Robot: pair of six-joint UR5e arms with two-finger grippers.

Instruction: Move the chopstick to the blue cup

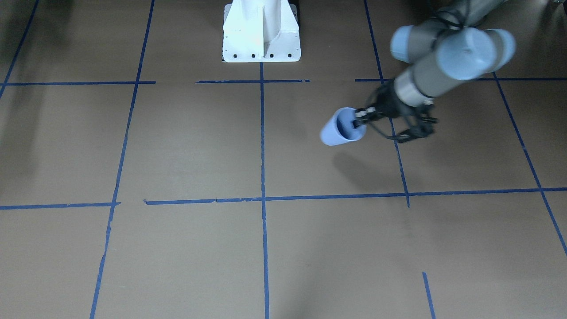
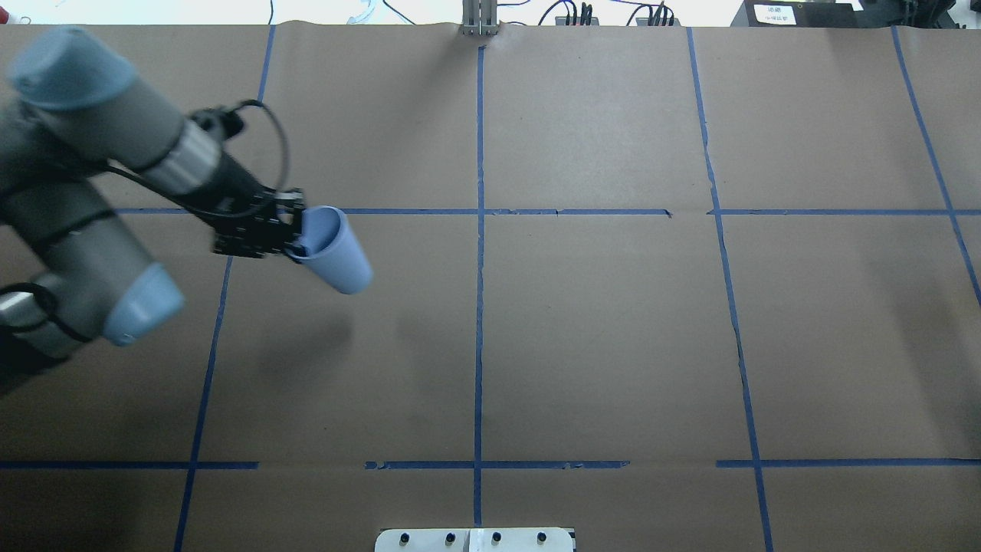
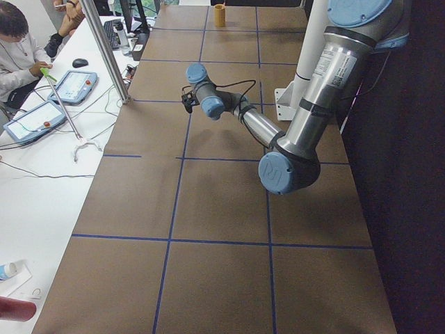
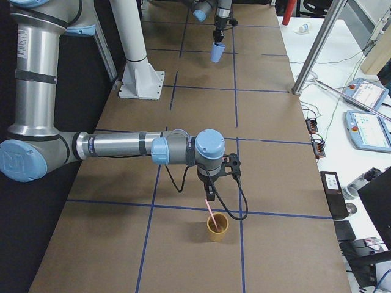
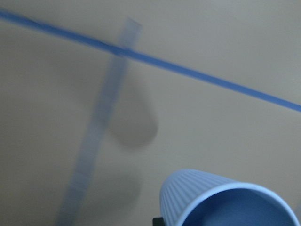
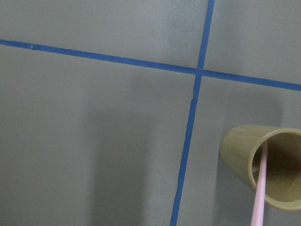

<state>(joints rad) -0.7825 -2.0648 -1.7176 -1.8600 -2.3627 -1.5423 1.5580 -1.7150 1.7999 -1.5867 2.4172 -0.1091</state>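
Observation:
My left gripper is shut on the rim of the blue cup, one finger inside it. It holds the cup tilted on its side above the table. The cup's ribbed wall and dark blue inside show in the left wrist view. A light pink chopstick stands slanted in a tan bamboo cup. My right gripper is at the chopstick's upper end, just above the tan cup. I cannot tell whether it is open or shut.
The white robot base stands at the table's robot side. Blue tape lines grid the brown table. A metal post and a white side table with tablets and operators border the far edge.

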